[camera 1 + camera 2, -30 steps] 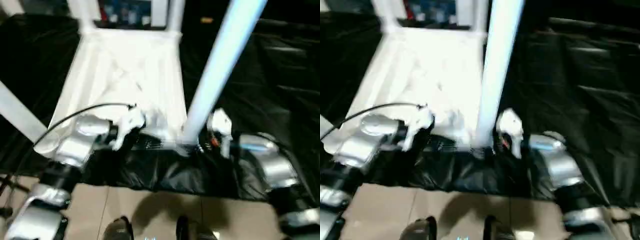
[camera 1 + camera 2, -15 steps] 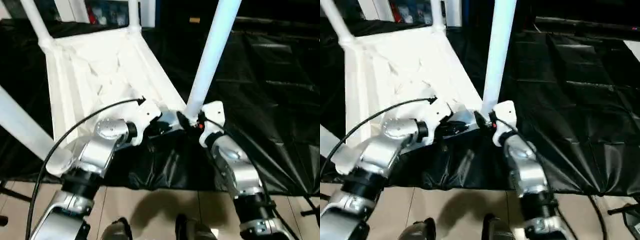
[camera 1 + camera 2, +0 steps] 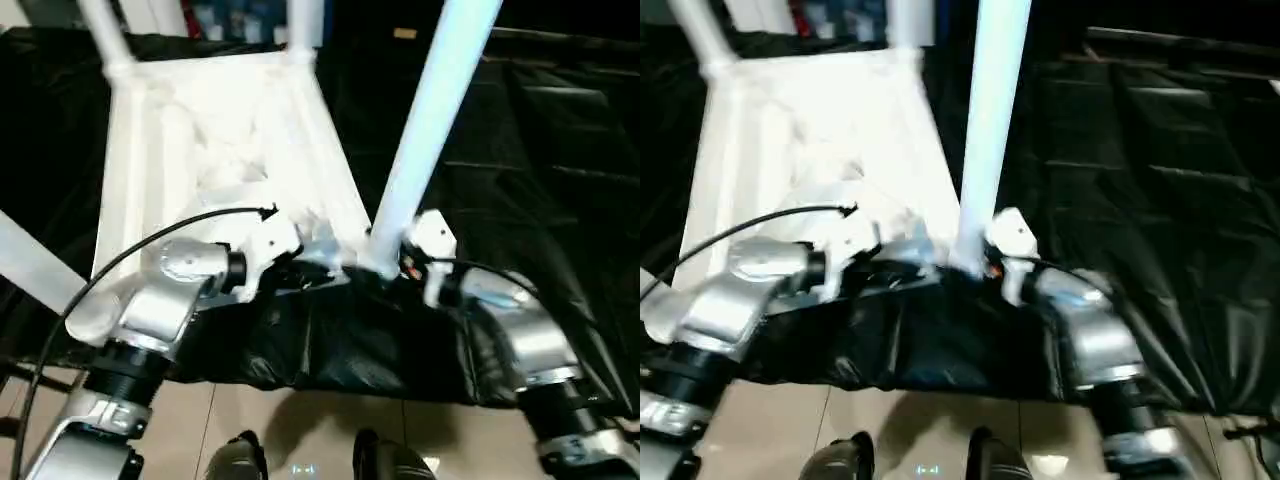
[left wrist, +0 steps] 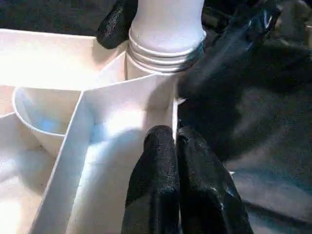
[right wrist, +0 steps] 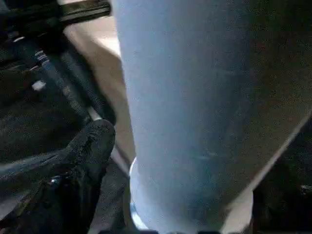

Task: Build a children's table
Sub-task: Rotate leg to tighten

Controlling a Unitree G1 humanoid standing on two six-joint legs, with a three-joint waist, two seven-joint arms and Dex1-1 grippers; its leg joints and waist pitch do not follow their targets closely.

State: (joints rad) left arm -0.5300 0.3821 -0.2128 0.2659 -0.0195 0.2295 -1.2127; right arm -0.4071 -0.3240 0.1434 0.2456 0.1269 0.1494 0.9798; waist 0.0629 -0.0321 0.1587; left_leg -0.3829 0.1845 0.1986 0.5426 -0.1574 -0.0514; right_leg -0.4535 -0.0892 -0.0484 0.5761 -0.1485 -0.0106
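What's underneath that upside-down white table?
The children's table lies top-down on crinkled black sheeting, which spreads out around it. Tan floor shows past the sheeting's near edge. What lies directly beneath the tabletop is covered and cannot be seen.

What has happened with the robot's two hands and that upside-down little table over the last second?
The right gripper has widened around the base of the near leg, its fingers now apart either side of it. The left gripper stays shut on the table's rim. The table top still lies upside down with its legs up.
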